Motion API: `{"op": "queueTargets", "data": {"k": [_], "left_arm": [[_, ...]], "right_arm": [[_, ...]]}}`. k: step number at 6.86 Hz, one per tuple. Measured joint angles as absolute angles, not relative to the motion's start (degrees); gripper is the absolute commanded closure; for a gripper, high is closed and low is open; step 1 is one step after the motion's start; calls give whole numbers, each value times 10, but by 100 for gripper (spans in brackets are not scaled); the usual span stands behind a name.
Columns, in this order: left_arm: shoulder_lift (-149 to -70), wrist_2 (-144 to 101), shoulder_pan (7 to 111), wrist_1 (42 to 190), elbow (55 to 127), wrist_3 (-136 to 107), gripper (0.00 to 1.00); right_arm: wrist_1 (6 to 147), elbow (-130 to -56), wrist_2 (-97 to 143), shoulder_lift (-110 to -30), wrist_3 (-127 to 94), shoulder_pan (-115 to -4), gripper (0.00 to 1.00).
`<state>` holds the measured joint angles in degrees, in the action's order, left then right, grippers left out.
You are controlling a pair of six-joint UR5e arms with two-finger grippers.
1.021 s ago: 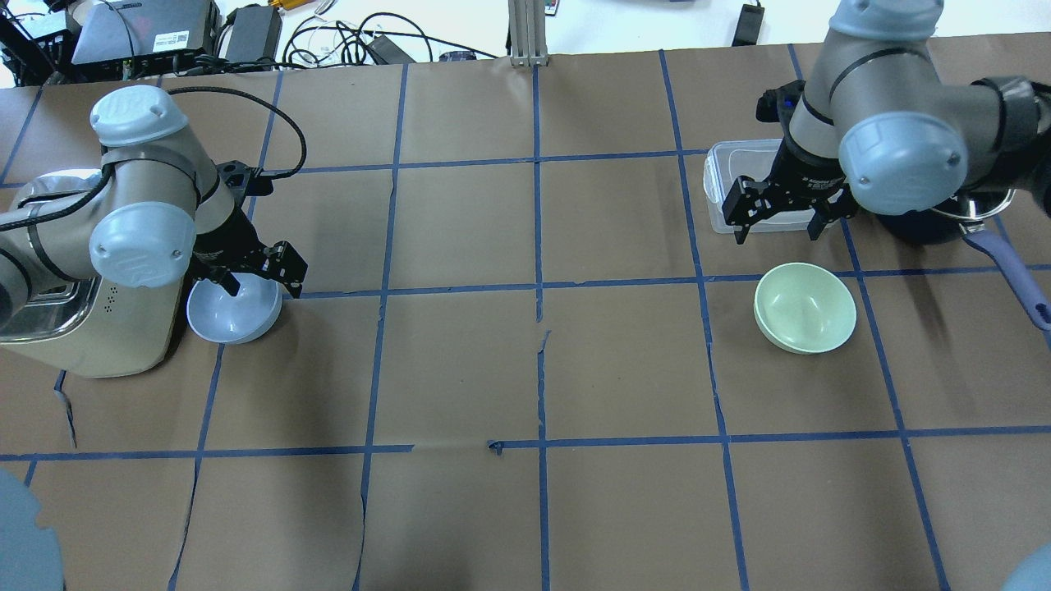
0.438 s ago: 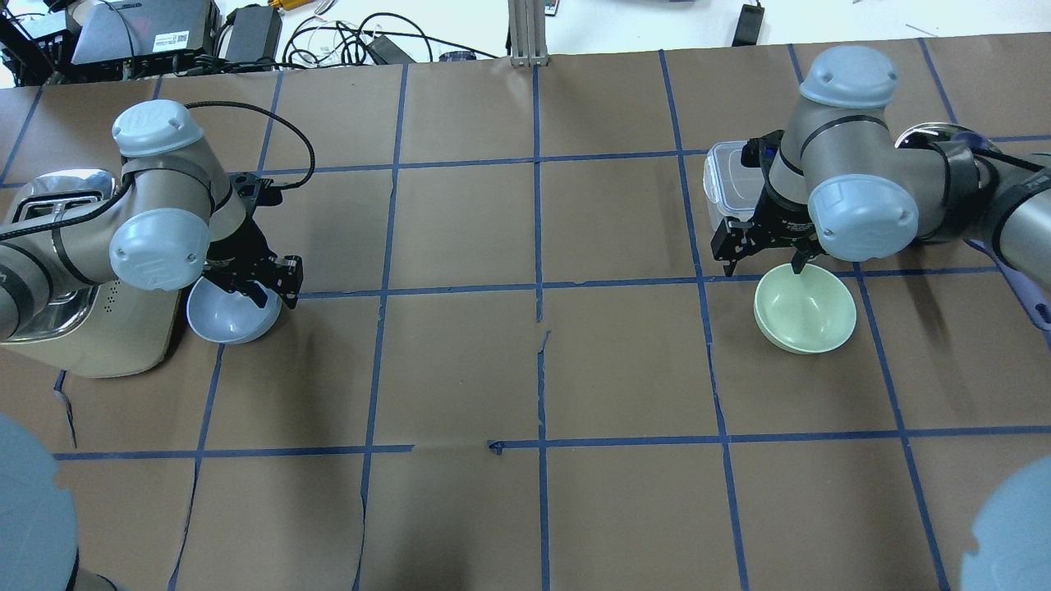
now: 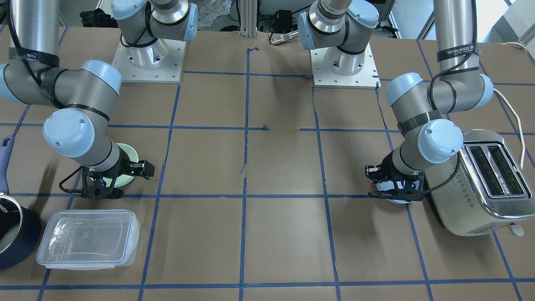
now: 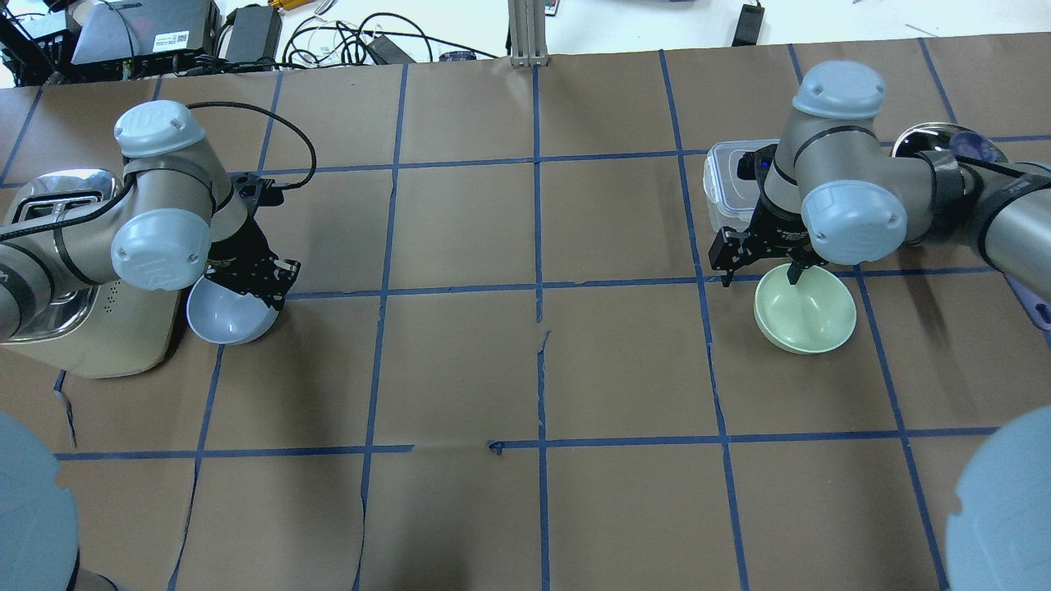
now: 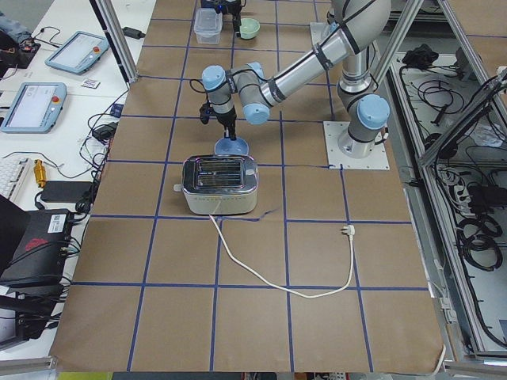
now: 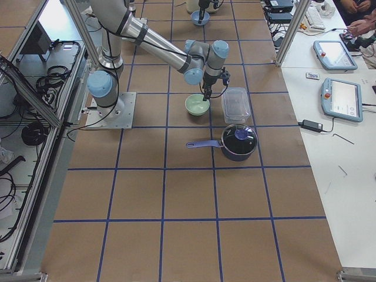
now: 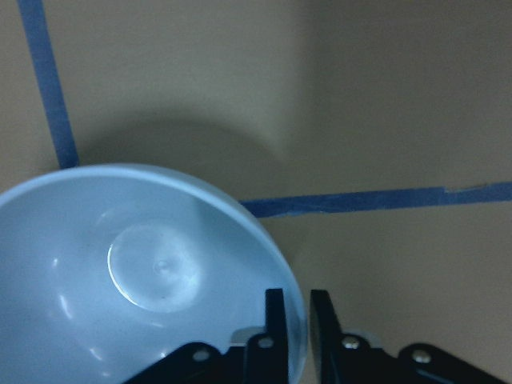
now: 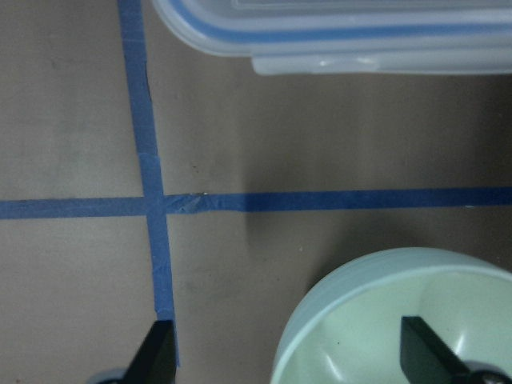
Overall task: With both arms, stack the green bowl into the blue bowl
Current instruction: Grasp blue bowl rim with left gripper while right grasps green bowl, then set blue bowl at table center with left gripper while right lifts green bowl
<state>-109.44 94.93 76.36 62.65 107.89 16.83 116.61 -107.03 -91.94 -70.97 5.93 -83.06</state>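
Note:
The pale blue bowl [image 4: 226, 316] sits upright against the toaster on the left. My left gripper [image 4: 275, 287] is shut on its rim; the left wrist view shows the two fingers [image 7: 274, 324] pinching the edge of the blue bowl [image 7: 152, 272]. The mint-green bowl [image 4: 809, 316] sits upright on the right. My right gripper [image 4: 759, 275] is open over its far-left rim. In the right wrist view one finger [image 8: 428, 352] is inside the green bowl [image 8: 384, 320] and the other [image 8: 156, 352] is outside it.
A cream and steel toaster [image 4: 74, 328] stands right beside the blue bowl. A clear lidded container [image 4: 735, 189] lies just behind the green bowl. A dark navy pot [image 6: 239, 141] with a long handle stands at the far right.
My left gripper has closed on the blue bowl's rim. My right arm has moved from over the clear container down to the green bowl's rim, still open.

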Motion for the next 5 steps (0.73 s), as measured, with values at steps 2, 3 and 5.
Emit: {"op": "queueTargets", "data": {"k": [2,3,5], "left_arm": [[-1093,950,777,626,1076,160,100],[-1089,952,804,634,1065,136,100],[-1094,949,880,683,1005,39,100]], "right_arm": [[1166,-1078,-915,-707,61,-820,79],[1165,-1082,-915,-707,65,-812,100],[1164,-1081,-916,-707,67,-806,100]]}}
